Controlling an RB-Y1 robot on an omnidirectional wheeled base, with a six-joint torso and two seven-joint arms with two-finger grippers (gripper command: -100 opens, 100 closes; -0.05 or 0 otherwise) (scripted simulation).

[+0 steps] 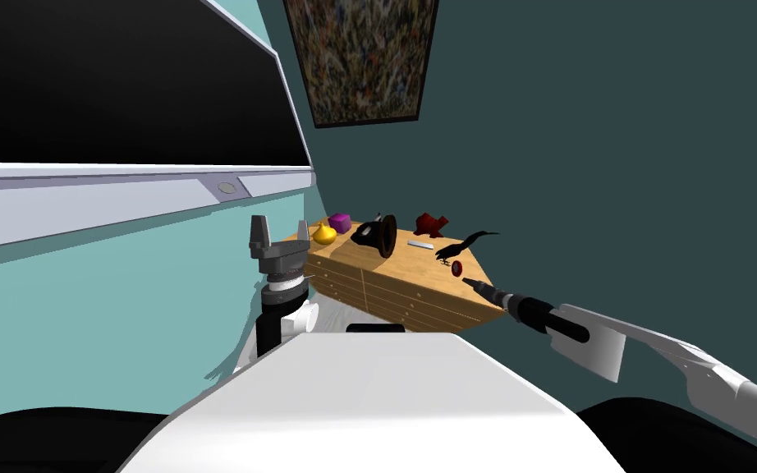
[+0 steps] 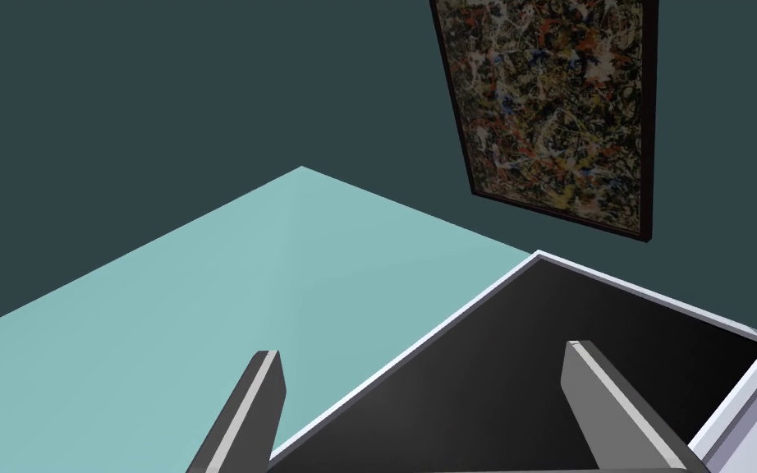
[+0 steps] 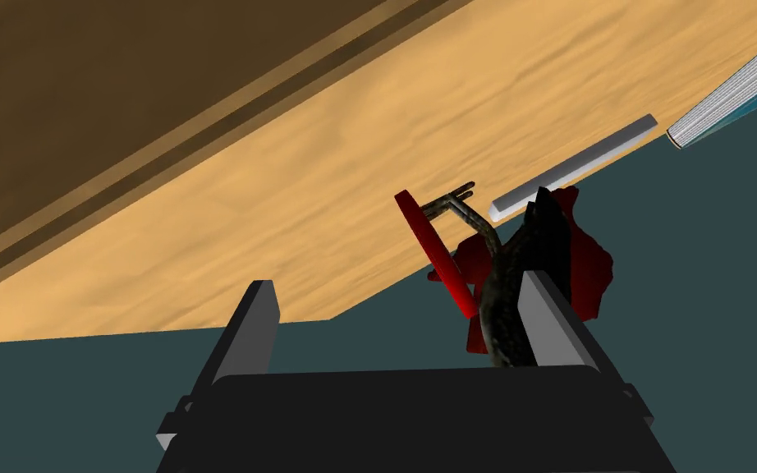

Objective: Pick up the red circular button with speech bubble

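Right claw [image 3: 397,283] wide open, short of desk [image 3: 286,205] corner. Red button [image 3: 438,256] on desk near edge, touching black bird figure [image 3: 545,230], off-centre between fingers. Risk: finger clips bird, or nudges thin disc off edge. Left claw [image 2: 422,351] open, raised.

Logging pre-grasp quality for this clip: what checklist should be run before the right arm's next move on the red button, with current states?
1. Right gripper fingers open: ok.
2. Red button lined up between the fingers: ok, though off-centre.
3. Fingers around the button: not ok; the head view shows the tips short of it.
4. Black bird figure clear of the fingers: not ok; it crowds the button beside one finger.
5. Left gripper open and away from the wooden top: ok.
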